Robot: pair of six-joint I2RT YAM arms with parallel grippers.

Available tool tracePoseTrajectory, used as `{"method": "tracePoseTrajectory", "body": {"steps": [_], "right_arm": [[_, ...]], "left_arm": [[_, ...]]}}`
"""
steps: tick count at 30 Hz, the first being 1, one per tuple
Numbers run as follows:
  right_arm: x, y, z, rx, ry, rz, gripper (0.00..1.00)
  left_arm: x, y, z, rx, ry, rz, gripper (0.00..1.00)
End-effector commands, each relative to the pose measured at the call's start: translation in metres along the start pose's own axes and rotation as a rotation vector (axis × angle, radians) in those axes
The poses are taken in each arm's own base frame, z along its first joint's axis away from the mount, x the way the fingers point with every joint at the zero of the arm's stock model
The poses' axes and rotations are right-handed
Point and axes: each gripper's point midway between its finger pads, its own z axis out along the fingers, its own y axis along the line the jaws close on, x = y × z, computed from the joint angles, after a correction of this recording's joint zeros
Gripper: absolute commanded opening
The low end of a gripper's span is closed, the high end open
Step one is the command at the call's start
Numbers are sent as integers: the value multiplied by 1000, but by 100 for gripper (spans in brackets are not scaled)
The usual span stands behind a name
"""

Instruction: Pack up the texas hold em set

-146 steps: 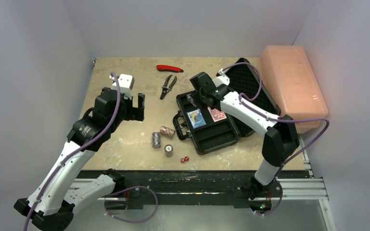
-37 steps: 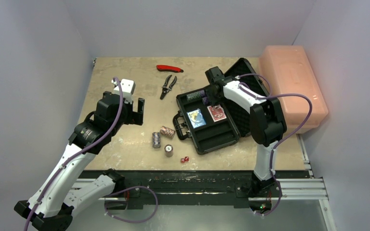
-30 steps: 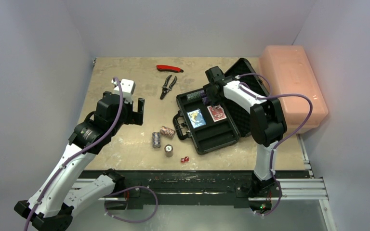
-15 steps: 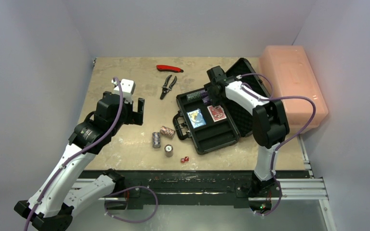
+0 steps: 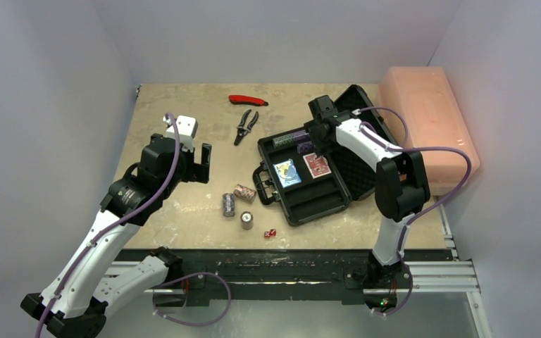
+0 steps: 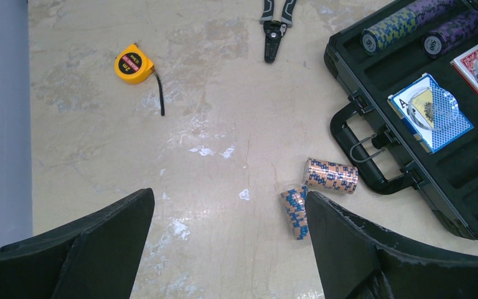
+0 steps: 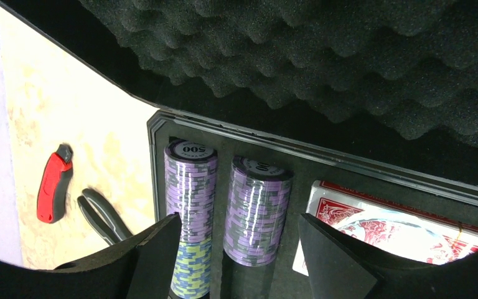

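The black briefcase (image 5: 324,201) lies open at the table's right, its foam lid (image 5: 366,134) tipped back. It holds a purple and yellow chip stack (image 5: 287,139), a purple chip stack (image 7: 258,208), a blue deck (image 5: 287,172) and a red deck (image 5: 317,165). My right gripper (image 7: 243,261) is open over the case's far end, its fingers either side of the purple stack, apart from it. Three chip stacks (image 5: 244,193) (image 5: 228,204) (image 5: 246,220) and red dice (image 5: 270,232) lie on the table left of the case. My left gripper (image 6: 230,249) is open and empty, above the table.
Black pliers (image 5: 245,125) and a red-handled tool (image 5: 248,100) lie left of the case, toward the back. A large pink box (image 5: 430,127) stands at the right edge. A yellow tape measure (image 6: 134,64) lies on the table at the left. Grey walls close in three sides.
My right gripper has moved down and across to the purple stack lying in the case. The left arm has not moved.
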Motion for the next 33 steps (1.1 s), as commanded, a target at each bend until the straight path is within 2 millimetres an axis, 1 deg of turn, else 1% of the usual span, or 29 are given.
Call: {"method": "tracePoseTrajectory", "body": {"steps": [1,6,9,13,15,18,21,24,27,30,33], "right_arm": [[-19,10,-20,-47,-62,-16,73],[-35,3,-23,-42,-145,-71,70],[-38,1,-24,-62,-164,-137,70],[-36,10,-23,-129,-164,-269,68],[-38,12,-23,-148,-178,-345,67],[-39,16,-26,-186,-190,-488,65],[-42,14,-30,-206,-204,-621,65],[-40,8,-36,-258,-198,-751,63],[-32,3,-44,-335,-175,-841,61],[-27,3,-58,-418,-163,-897,60],[-17,6,-70,-518,-136,-969,59]], "left_arm": [[-7,4,-1,-13,-31,-2,91],[-8,3,0,-11,-30,-2,91],[-8,2,0,-7,-30,-2,91],[-8,2,0,-7,-28,-3,91],[-7,2,1,-9,-27,-3,91],[-6,2,1,-9,-24,-2,91],[-6,1,1,-5,-22,-2,91],[-6,1,2,-3,-21,-1,91],[-6,1,3,-4,-19,0,91],[-5,1,4,-8,-15,2,91],[-4,1,5,-9,-9,3,91]]}}
